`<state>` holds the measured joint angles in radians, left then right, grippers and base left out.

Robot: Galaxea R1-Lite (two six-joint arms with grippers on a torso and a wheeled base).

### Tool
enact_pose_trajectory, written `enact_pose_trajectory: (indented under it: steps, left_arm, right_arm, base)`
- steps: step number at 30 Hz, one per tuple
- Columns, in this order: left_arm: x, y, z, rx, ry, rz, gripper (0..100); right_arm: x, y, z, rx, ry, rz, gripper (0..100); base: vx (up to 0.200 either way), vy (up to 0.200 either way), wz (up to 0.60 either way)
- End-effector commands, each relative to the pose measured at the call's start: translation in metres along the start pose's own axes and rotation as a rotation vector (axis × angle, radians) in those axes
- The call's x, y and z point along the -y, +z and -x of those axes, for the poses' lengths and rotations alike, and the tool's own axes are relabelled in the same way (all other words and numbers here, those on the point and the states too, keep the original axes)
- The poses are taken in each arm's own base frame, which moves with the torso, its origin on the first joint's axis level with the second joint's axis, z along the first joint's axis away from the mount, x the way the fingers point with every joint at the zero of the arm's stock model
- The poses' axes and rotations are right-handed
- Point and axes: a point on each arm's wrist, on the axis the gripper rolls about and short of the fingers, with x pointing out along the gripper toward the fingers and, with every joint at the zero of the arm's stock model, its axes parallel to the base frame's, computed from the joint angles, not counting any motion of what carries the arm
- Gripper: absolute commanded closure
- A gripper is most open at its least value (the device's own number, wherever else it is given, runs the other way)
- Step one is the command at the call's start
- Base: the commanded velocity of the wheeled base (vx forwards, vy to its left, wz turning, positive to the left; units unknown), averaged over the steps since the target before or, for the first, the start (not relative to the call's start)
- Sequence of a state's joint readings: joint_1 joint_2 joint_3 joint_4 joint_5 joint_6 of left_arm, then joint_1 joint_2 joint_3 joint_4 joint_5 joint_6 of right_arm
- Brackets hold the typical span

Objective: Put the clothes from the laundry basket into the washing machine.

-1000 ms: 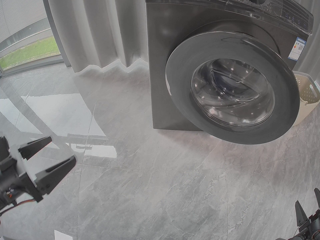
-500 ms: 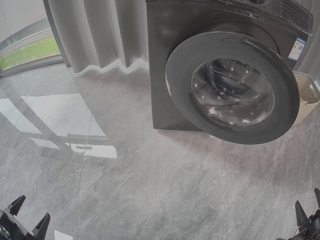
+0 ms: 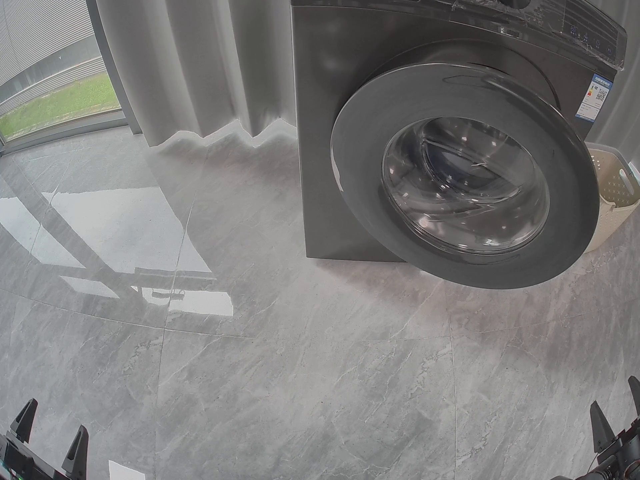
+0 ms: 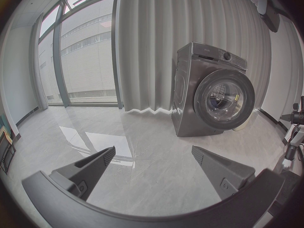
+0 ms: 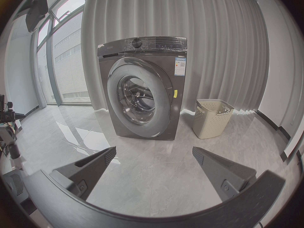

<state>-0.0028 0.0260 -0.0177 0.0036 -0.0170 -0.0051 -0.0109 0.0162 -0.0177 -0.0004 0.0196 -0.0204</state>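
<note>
Washing machine (image 3: 333,115) dark metallic grey; door (image 3: 360,161) rim the same grey around clear glass, with a small white and blue label (image 3: 594,98). Laundry basket (image 5: 210,121) cream, walls patterned with rows of small holes. Floor (image 3: 300,381) glossy pale grey tile with faint white veining; curtain (image 3: 200,48) off-white in vertical pleats; fingers (image 4: 91,168) charcoal black with finely dotted pads (image 4: 110,154).

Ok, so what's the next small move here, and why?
Probably drive closer to the laundry basket, which stands beside the washing machine on the robot's right. Both the left gripper and the right gripper are open, empty and well short of it.
</note>
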Motion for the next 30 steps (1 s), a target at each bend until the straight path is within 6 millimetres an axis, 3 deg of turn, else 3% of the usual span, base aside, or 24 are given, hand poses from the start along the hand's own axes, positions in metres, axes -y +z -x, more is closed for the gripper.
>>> enact_pose_trajectory:
  steps: [1,9,13,14,18,22,26,30]
  left_arm:
    - [0.0,-0.005,0.001,0.009,-0.003,-0.001,0]
    - [0.0,-0.005,0.001,0.009,-0.005,-0.004,0]
    - [0.0,-0.005,0.001,0.009,-0.003,-0.004,0]
    - [0.0,-0.005,0.001,0.009,-0.003,-0.004,0]
    - [0.0,-0.005,0.001,0.009,-0.005,-0.001,0]
    - [0.0,-0.005,0.001,0.009,-0.003,-0.002,0]
    - [0.0,-0.005,0.001,0.009,-0.003,-0.002,0]
    - [0.0,-0.005,0.001,0.009,-0.003,-0.001,0]
  right_arm:
    - [0.0,-0.005,0.0,-0.002,0.001,0.001,0]
    - [0.0,-0.002,0.0,0.021,-0.011,-0.011,0]
    - [0.002,0.055,0.015,0.21,-0.012,-0.064,0]
    - [0.002,0.058,0.014,0.204,-0.009,-0.069,0]
    - [0.003,0.062,-0.006,0.026,0.067,-0.111,0]
    - [-0.002,0.068,-0.042,-0.193,0.201,-0.182,0]
    - [-0.011,0.089,-0.083,-0.218,0.258,-0.219,0]
    - [-0.026,0.098,-0.121,-0.236,0.311,-0.287,0]
  base:
    - [0.0,0.0,0.0]
    - [0.0,0.0,0.0]
    - [0.0,-0.2,0.0]
    - [0.0,-0.2,0.0]
    - [0.0,-0.2,0.0]
    - [0.0,-0.2,0.0]
    - [0.0,-0.2,0.0]
    - [0.0,-0.2,0.0]
